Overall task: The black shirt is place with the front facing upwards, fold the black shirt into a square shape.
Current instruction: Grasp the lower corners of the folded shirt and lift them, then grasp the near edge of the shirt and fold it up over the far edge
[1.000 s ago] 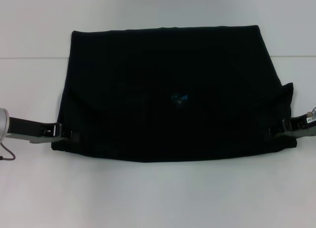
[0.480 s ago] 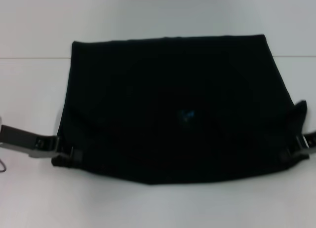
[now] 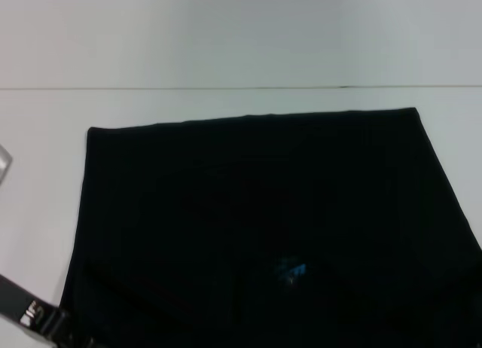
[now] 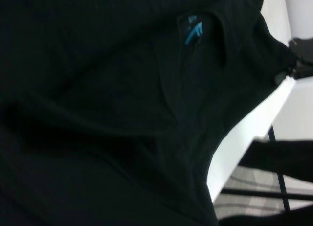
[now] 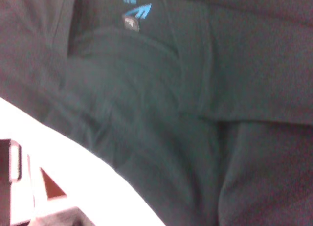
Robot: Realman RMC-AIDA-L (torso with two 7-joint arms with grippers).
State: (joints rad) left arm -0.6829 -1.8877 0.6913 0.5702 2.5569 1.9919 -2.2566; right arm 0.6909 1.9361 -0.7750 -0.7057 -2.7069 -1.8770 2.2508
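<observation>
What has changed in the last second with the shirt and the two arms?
The black shirt has slid toward the robot: its far edge now lies lower in the head view and its near edge runs off the bottom. The left tool has drawn back with it to the bottom corner; the right tool has left that view. The blue neck label still faces up, and the shirt remains folded.

**Matt black cloth on a smooth pale desk**

The black shirt [image 3: 256, 212] is soft matt cloth w/ a fine even weave, no sheen; it looks the same in the left wrist view [image 4: 98, 113] and right wrist view [image 5: 195, 113], w/ gentle creases and a stitched hem. The neck label [image 4: 193, 31] is smooth fabric w/ bright blue print. The desk [image 3: 226, 39] is smooth, pale, matt. Left arm [image 3: 26, 312] at the near left edge: black plastic-looking casing, slightly glossy.
</observation>
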